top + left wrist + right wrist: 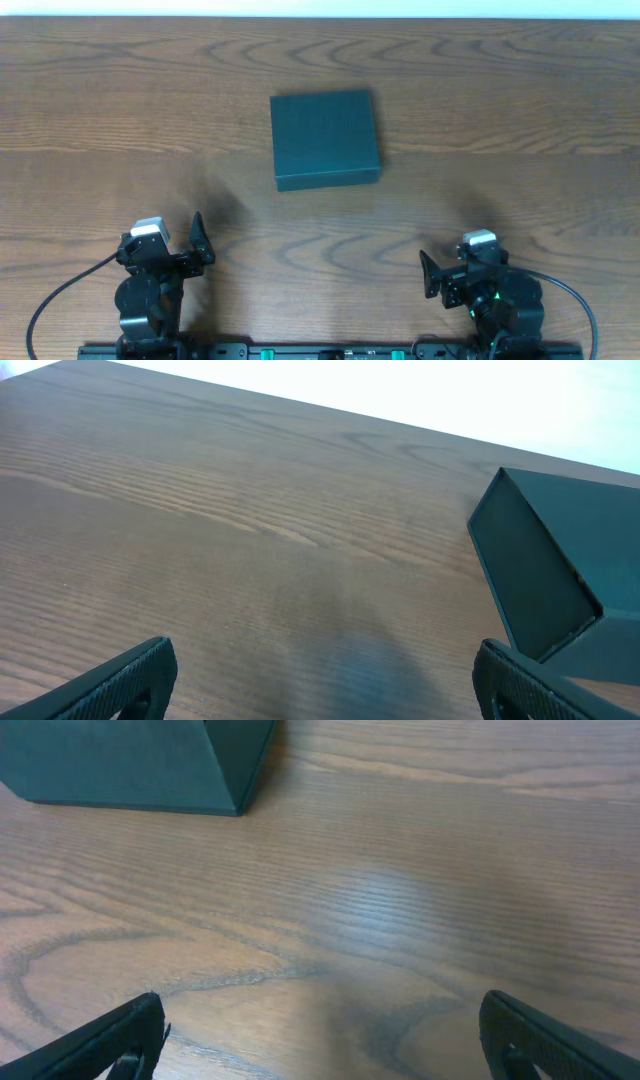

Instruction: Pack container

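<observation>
Sitting closed on brown wood-grain table, dark teal-grey square cardboard container, lid flat, centre toward far side, left gripper near-left, fingers spread wide, holding nothing, right gripper near-right, likewise spread, both well apart from container

The overhead camera looks straight down from high above the brown wood-grain table. Each wrist camera sits low near the front edge and faces away across it. All three share the dark teal square cardboard box, which is fairly near both wrist lenses.
</observation>
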`<state>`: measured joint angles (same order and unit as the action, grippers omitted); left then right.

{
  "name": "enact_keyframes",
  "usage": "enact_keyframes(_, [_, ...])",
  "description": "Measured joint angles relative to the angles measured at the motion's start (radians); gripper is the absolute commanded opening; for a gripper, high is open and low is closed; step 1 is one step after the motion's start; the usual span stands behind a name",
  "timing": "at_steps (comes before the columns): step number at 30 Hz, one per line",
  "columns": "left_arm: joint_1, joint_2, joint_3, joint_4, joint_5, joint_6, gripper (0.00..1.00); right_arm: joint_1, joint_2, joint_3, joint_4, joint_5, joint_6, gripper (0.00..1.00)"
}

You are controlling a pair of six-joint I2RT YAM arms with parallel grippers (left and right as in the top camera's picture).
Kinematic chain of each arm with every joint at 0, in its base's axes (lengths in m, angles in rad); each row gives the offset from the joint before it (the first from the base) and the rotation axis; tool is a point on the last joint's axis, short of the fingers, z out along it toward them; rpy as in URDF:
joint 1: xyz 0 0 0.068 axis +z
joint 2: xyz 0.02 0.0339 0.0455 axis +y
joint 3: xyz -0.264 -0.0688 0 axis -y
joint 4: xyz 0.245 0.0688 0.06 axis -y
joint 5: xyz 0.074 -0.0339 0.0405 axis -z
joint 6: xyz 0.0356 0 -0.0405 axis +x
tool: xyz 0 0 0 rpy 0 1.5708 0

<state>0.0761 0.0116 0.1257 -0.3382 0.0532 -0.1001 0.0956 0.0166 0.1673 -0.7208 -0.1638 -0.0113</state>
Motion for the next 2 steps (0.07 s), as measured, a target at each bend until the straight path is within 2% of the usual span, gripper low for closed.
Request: enact_keyframes(2, [0.000,0.000,0.000,0.000,0.000,0.000,0.96,0.000,0.000,0.000,0.000,0.000,0.000,0.99])
